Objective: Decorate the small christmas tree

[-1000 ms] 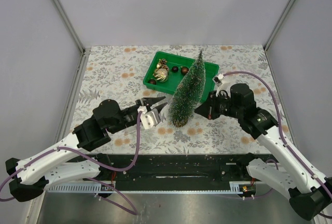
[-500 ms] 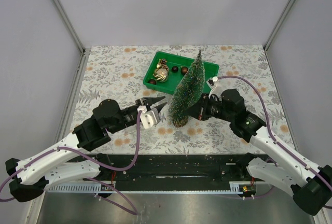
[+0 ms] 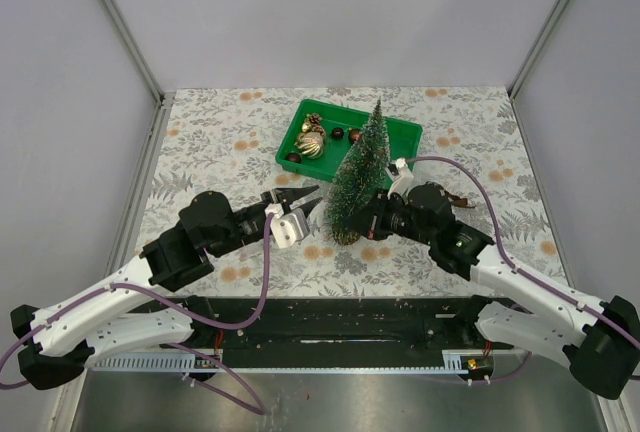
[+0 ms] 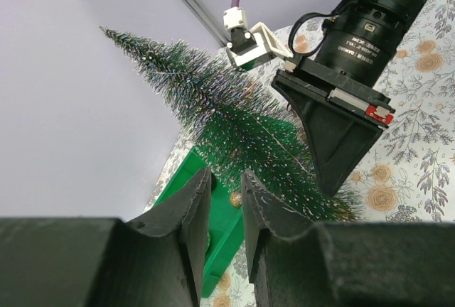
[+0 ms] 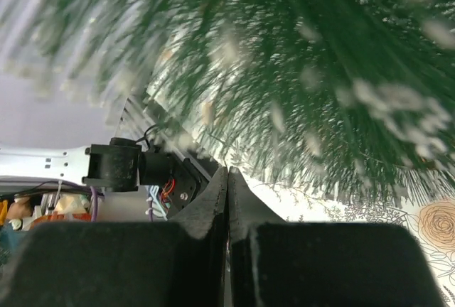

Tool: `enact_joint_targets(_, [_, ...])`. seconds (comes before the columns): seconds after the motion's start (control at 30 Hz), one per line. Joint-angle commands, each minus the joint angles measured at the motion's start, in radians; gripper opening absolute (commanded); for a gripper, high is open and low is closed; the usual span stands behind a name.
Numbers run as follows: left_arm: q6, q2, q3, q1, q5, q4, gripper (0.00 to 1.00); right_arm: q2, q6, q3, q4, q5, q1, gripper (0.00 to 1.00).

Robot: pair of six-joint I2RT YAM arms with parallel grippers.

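Observation:
The small christmas tree (image 3: 356, 177) stands upright on the floral table just in front of a green tray (image 3: 401, 141); in the left wrist view the tree (image 4: 229, 124) leans across the frame. My right gripper (image 3: 370, 218) is shut with nothing in it, its tip pressed into the tree's lower right bristles; the right wrist view shows its shut gripper (image 5: 227, 173) under blurred branches. My left gripper (image 3: 305, 201) hovers left of the tree, open by a narrow gap and empty. The left wrist view shows this gripper (image 4: 226, 179) aimed at the tray (image 4: 213, 230).
The tray holds a gold ball (image 3: 310, 144), dark red balls (image 3: 337, 133), and a pine cone (image 3: 314, 119). A gold ornament (image 4: 234, 198) shows between the left fingers. Grey walls enclose the table (image 3: 220, 142) on three sides. Purple cables trail from both arms.
The right arm has swung left until its shut gripper reaches the tree's lower side, and the tree's tip has shifted slightly left. The left arm has not moved.

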Motion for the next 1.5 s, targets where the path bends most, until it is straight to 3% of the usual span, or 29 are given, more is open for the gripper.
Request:
enact_joint_targets(0.0, [-0.009, 0.001, 0.012, 0.005, 0.024, 0.040, 0.28, -0.005, 0.029, -0.042, 0.099, 0.112, 0.036, 0.00])
enact_joint_targets(0.33, [-0.008, -0.006, 0.005, 0.005, 0.021, 0.040, 0.28, 0.009, 0.052, -0.087, 0.186, 0.166, 0.061, 0.04])
enact_joint_targets(0.63, [-0.014, -0.016, 0.004, 0.012, 0.031, 0.040, 0.29, 0.046, 0.081, -0.094, 0.228, 0.176, 0.085, 0.16])
enact_joint_targets(0.9, [-0.018, -0.032, -0.007, 0.021, 0.026, 0.040, 0.31, -0.023, 0.069, -0.078, 0.094, 0.181, 0.131, 0.44])
enact_joint_targets(1.2, [-0.069, -0.039, 0.007, 0.055, -0.003, 0.041, 0.32, -0.219, 0.082, -0.064, -0.126, 0.184, 0.171, 0.52])
enact_joint_targets(1.47, [-0.178, -0.015, 0.050, 0.081, -0.049, 0.041, 0.60, -0.308, 0.006, 0.094, -0.381, 0.100, 0.173, 0.61])
